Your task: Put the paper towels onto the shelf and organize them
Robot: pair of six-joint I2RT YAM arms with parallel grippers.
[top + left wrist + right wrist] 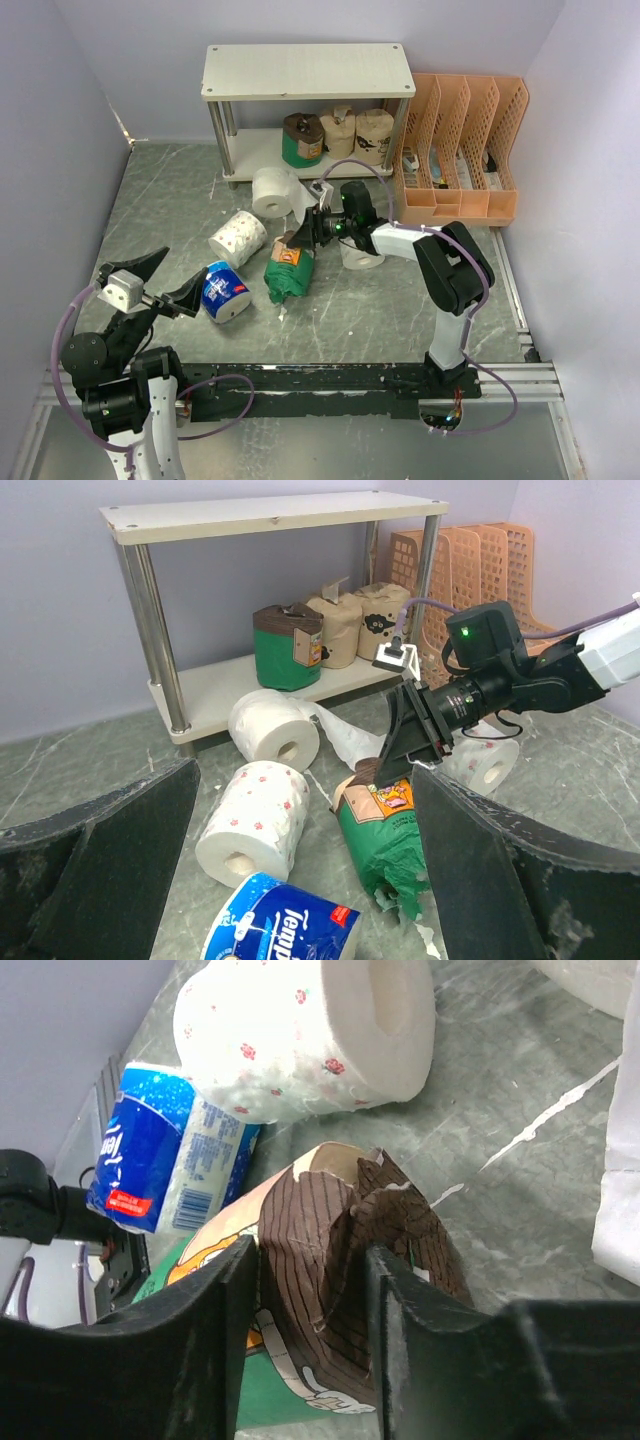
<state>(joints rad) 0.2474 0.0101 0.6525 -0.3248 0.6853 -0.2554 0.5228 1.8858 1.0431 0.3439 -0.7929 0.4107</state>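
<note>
A green-wrapped roll [289, 268] lies on the table. My right gripper [301, 237] is closing on its brown striped end [340, 1260], one finger [215, 1340] on each side. A blue-white wrapped roll [226, 291], a white patterned roll [238, 238] and a plain white roll with a loose sheet [272, 190] lie near it. Another white roll [362, 256] lies under the right arm. The shelf [305, 68] holds a green-wrapped roll [302, 140] and two tan rolls [356, 132] on its lower board. My left gripper [165, 280] is open and empty, just left of the blue-white roll [280, 925].
An orange perforated file organizer [462, 150] stands right of the shelf, against the back wall. Purple walls close in the left, back and right. A black rail [330, 378] runs along the near edge between the arm bases.
</note>
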